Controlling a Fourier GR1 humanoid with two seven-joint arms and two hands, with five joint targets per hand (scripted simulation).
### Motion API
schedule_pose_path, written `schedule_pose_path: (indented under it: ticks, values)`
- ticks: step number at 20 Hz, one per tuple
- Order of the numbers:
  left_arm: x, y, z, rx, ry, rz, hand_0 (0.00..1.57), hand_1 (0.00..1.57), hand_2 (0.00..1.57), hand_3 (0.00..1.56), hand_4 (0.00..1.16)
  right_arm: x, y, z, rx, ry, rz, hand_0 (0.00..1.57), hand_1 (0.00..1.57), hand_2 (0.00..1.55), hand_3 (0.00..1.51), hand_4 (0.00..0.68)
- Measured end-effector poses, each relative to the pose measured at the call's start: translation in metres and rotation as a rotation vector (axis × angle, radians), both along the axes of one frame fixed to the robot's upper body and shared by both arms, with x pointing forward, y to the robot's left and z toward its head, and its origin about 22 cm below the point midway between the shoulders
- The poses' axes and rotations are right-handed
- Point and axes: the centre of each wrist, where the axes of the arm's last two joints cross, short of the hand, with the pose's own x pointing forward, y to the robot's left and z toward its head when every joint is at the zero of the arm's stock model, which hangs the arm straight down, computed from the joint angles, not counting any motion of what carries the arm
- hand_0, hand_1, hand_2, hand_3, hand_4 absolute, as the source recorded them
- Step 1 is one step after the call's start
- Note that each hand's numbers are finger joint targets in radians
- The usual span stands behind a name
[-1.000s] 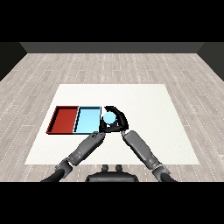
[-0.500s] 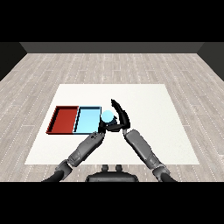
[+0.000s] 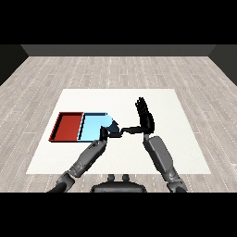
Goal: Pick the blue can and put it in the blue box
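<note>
Underneath everything lies a white surface (image 3: 185,139), square-cut and plain, standing on a floor of pale grey wooden planks (image 3: 55,74) that runs back to a dark wall. No brand, label or writing can be read anywhere. On the surface's left part the red tray (image 3: 68,127) and the light blue tray (image 3: 95,128) lie side by side, touching along one edge. The blue can (image 3: 112,127) sits at the light blue tray's right edge, and whether it rests inside the tray or is held just above it cannot be told. The left hand (image 3: 105,134) reaches it from below, its fingers curled round the can. The right hand (image 3: 144,118) stands upright just right of the can, fingers straight and together, thumb stretched toward the can.
</note>
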Motion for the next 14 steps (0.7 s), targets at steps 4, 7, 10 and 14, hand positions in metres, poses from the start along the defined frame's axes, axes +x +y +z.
schedule_pose_path:
  ticks: [4, 7, 10, 14]
  values:
    - [0.010, 0.017, 0.002, 0.022, -0.016, 0.053, 1.57, 1.57, 1.57, 1.48, 1.15, -0.019, -0.033, 0.008, 0.078, -0.053, -0.036, 0.00, 0.00, 0.00, 0.00, 0.000]
    - [0.022, 0.040, 0.009, 0.057, -0.020, 0.097, 1.57, 1.57, 1.56, 1.47, 1.15, -0.028, -0.059, 0.010, 0.107, -0.062, -0.091, 0.00, 0.00, 0.00, 0.00, 0.000]
    - [0.036, 0.068, 0.014, 0.093, -0.004, 0.135, 1.57, 1.57, 1.57, 1.48, 1.13, -0.036, -0.077, 0.005, 0.115, -0.059, -0.117, 0.00, 0.00, 0.00, 0.00, 0.000]
    - [0.057, 0.087, 0.018, 0.134, 0.038, 0.188, 1.57, 1.57, 1.57, 1.50, 1.11, -0.027, -0.091, -0.005, 0.115, -0.043, -0.158, 0.00, 0.00, 0.00, 0.00, 0.000]
